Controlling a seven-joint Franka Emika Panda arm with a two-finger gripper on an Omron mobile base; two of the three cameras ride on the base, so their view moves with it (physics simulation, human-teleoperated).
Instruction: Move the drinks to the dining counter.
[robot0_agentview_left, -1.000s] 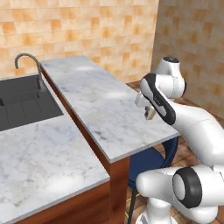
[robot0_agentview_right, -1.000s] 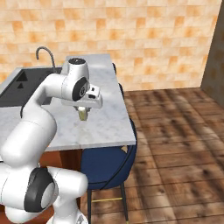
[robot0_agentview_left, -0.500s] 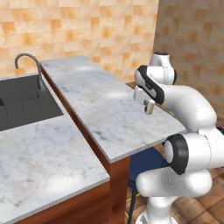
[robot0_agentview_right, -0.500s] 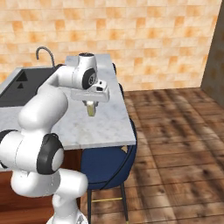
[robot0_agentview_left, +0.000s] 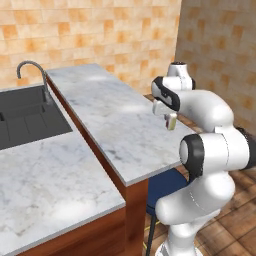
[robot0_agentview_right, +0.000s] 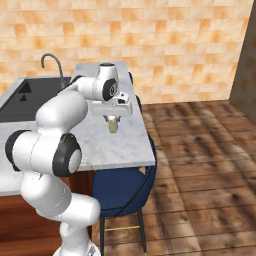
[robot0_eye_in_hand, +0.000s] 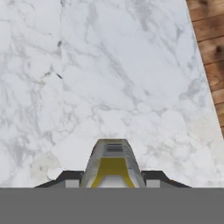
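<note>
Dining counter (robot0_agentview_left: 115, 120): long raised marble slab beside the black sink (robot0_agentview_left: 25, 120). Gripper (robot0_agentview_right: 113, 126) hangs above the slab near its floor-side edge, jaws partly closed, clamped on a small carton (robot0_eye_in_hand: 112, 168) with pale sides and yellow top. Carton held clear of the marble.

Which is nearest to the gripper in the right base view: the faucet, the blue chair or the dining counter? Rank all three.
1. The dining counter, directly beneath the gripper.
2. The blue chair, tucked under the counter's near end, lower down.
3. The faucet, far back on the left.
</note>
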